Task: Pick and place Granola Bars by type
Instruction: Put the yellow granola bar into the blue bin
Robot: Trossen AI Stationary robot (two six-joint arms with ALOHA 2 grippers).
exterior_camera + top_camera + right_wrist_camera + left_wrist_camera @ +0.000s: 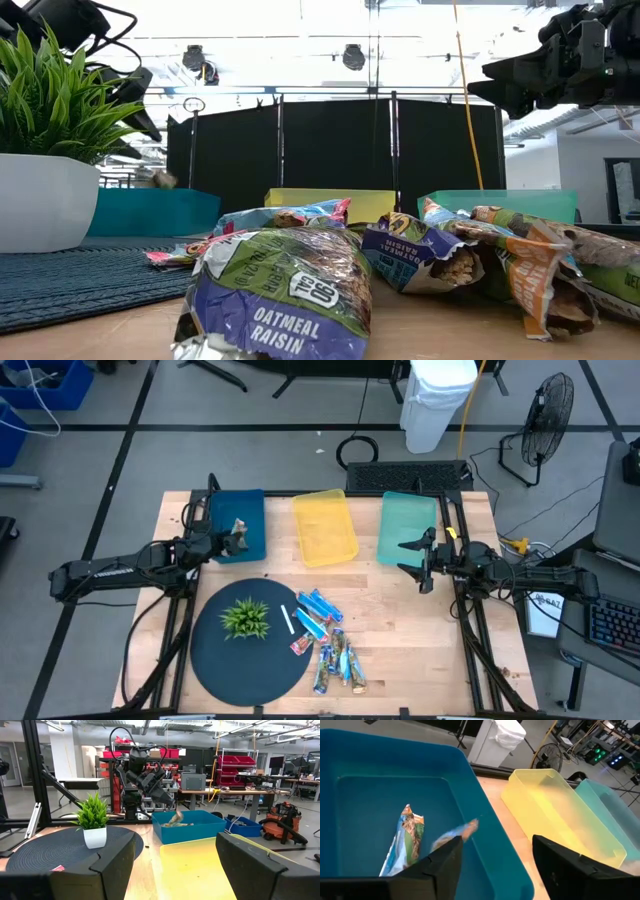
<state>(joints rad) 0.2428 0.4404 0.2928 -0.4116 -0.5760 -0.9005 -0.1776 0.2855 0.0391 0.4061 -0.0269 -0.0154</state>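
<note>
You see a blurred granola bar (456, 833) below the left gripper (495, 860), its wrapper print unreadable.

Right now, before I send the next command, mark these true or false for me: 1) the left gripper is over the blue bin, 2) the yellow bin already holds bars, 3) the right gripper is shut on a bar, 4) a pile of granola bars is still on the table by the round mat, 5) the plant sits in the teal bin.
1) True: the left gripper is above the blue bin, jaws apart, with a granola bar lying in the bin.
2) False: the yellow bin shows no bars.
3) False: the right gripper is open and holds nothing.
4) True: the loose granola bars lie beside the round dark mat.
5) False: the plant stands on the mat; the teal bin shows nothing in it.
</note>
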